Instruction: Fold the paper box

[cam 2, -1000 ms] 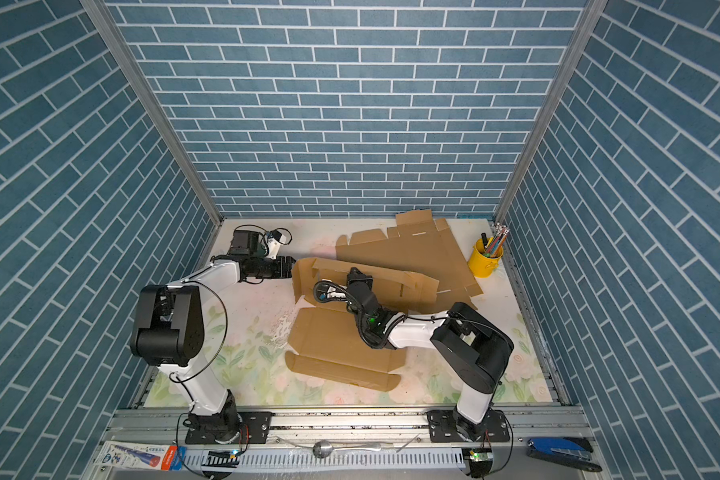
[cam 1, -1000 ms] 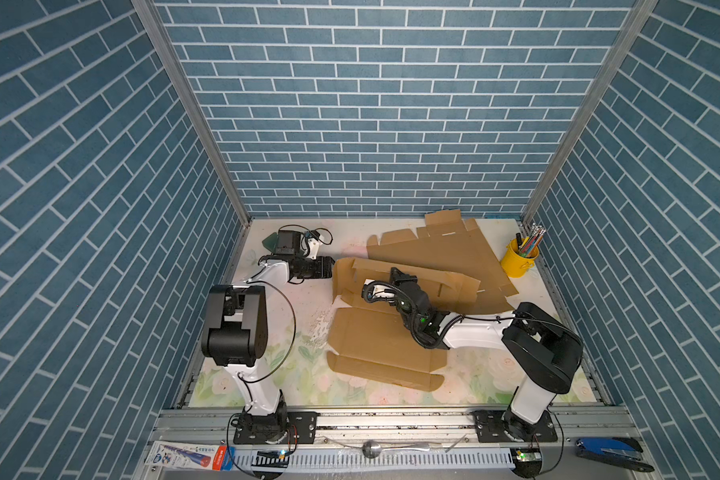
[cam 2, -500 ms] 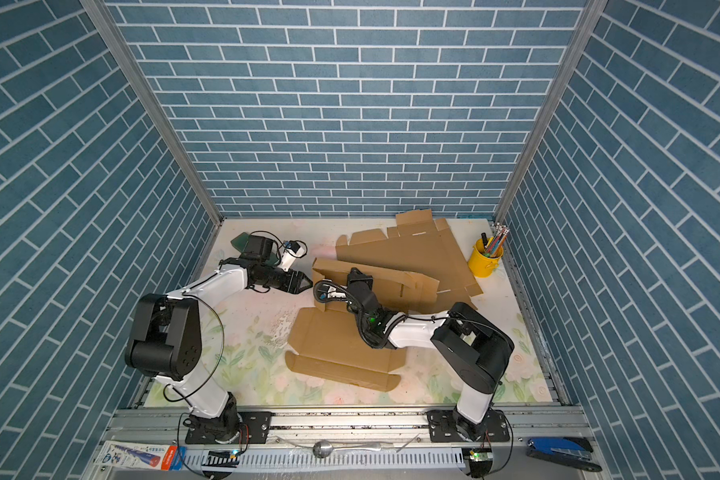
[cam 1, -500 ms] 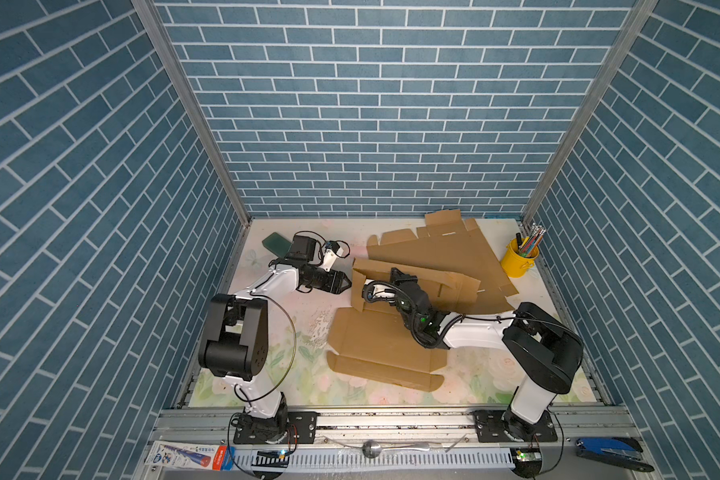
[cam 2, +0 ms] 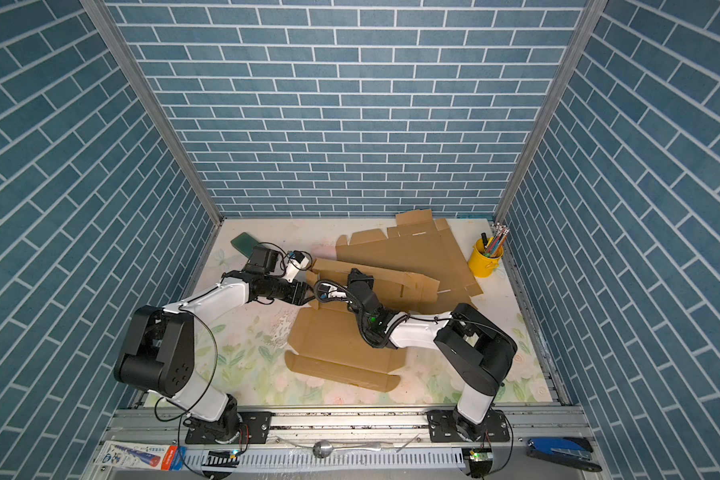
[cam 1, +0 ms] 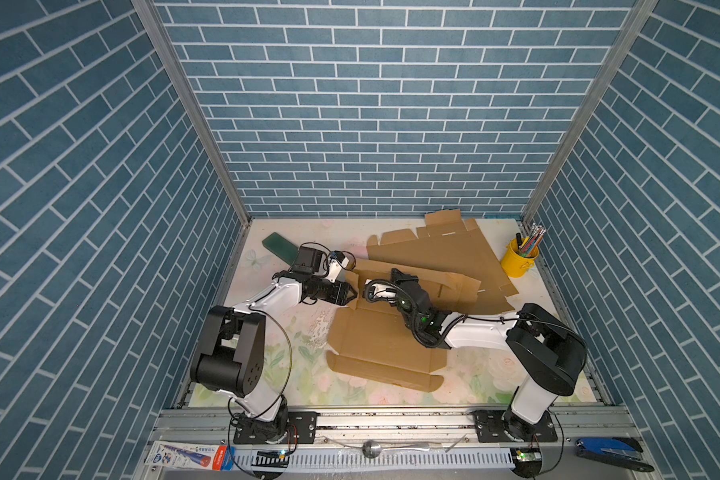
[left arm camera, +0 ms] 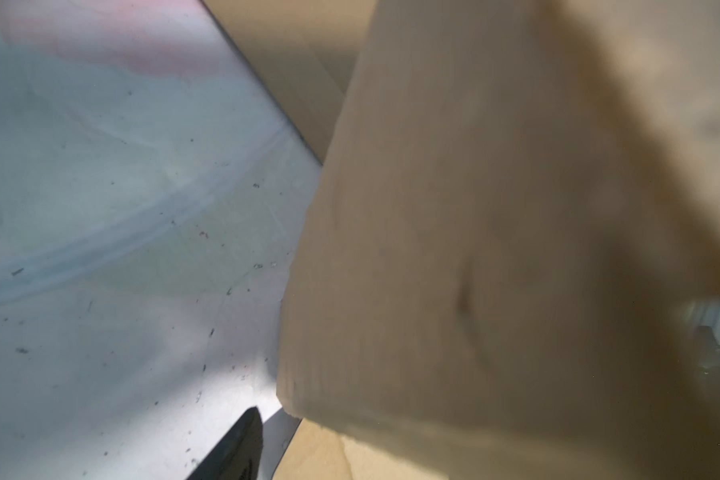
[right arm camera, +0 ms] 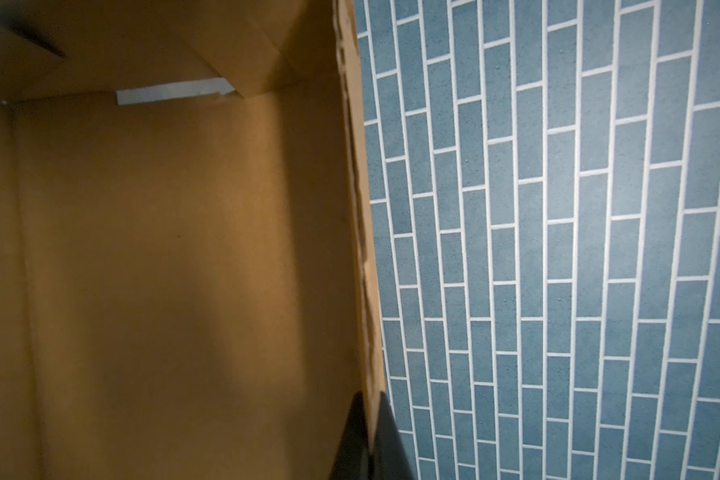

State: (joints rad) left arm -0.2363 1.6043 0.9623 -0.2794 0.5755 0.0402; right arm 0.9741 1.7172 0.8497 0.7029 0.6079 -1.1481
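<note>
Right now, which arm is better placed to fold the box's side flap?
Left: the left gripper, open, sits at the flap; the right gripper is shut on the box wall, likely holding it up.

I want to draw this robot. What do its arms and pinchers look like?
The left arm and right arm are white tubes with chunky black joint blocks near the bases. Thin black cables loop alongside. A green light glows on the right arm. The left gripper and right gripper have black, pointed fingers.
</note>
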